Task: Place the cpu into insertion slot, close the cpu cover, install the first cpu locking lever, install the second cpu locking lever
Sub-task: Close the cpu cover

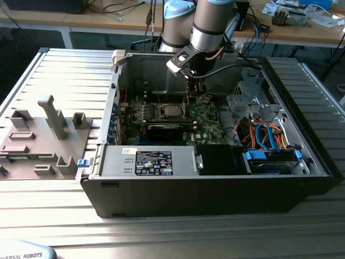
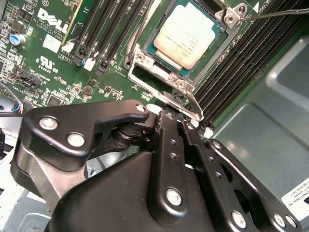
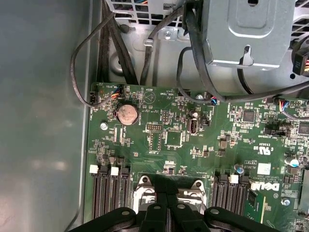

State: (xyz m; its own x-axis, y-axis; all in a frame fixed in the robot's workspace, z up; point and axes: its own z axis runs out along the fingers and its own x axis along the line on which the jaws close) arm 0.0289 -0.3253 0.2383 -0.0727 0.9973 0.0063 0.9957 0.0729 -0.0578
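Observation:
The cpu [image 2: 186, 34], a silvery-grey square chip, lies flat in the insertion slot on the green board [image 2: 58, 67]; it also shows in the exterior view as the cpu [image 1: 172, 111]. The cpu cover [image 2: 166, 73] stands raised beside it as a thin metal frame. A thin wire locking lever [image 2: 280, 12] runs past one corner of the socket, and a silvery bar [image 2: 190, 99] runs along the side closest to the fingers. My gripper [image 2: 170, 116] hangs just beside that edge, black fingers shut together with nothing visibly held. In the first wrist view the gripper [image 3: 167, 209] sits over the socket.
Black memory slots [image 2: 241, 63] flank the socket on both sides. A metal drive cage [image 3: 246, 29] and black cables [image 3: 193, 72] hang past the board's far edge. The case wall [image 3: 43, 121] is close by. A grey fixture tray [image 1: 38, 135] lies at the exterior view's left.

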